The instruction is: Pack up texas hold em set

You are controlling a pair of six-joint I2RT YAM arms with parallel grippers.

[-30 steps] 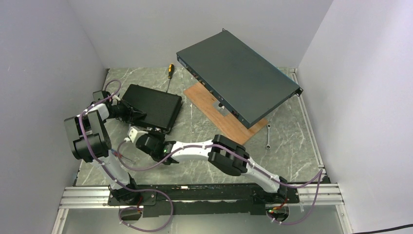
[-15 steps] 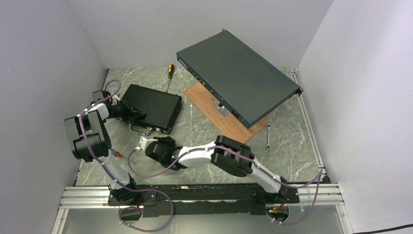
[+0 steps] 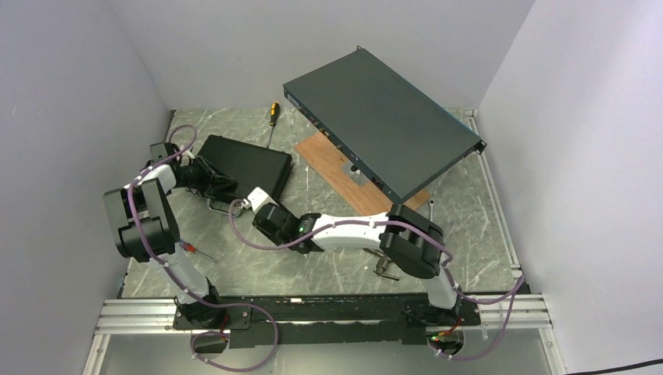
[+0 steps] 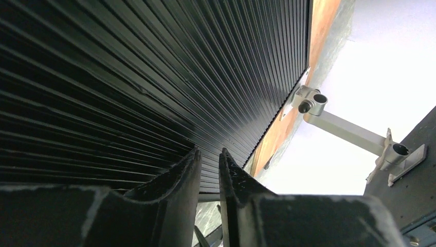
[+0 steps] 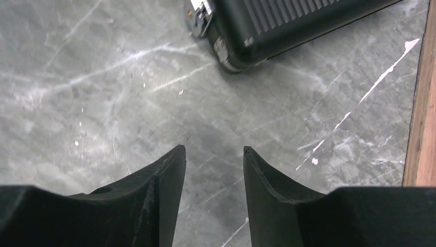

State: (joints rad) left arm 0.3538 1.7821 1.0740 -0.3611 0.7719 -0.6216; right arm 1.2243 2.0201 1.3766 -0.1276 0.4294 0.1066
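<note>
The black briefcase (image 3: 249,166) of the texas hold em set lies closed on the table at the left, so its chips and foam are hidden. My left gripper (image 3: 221,184) rests at the case's near-left corner; in the left wrist view its fingers (image 4: 210,154) stand almost together with nothing between them, against the ribbed lid (image 4: 128,77). My right gripper (image 3: 253,201) hovers open and empty just off the case's front right corner. In the right wrist view, it (image 5: 213,150) is over bare table, with the case corner (image 5: 288,20) and a silver latch (image 5: 198,13) ahead.
A large flat dark-grey metal box (image 3: 383,129) leans on a wooden board (image 3: 356,187) at the back right. A yellow-handled screwdriver (image 3: 273,113) lies behind the case. A wrench (image 3: 431,219) lies right of the board. The enclosure walls stand close on the left and right.
My right gripper has left the case's front edge, dipped toward me, then swung right to the case's front right corner, its elbow folding upward. The left arm and the case stay put.
</note>
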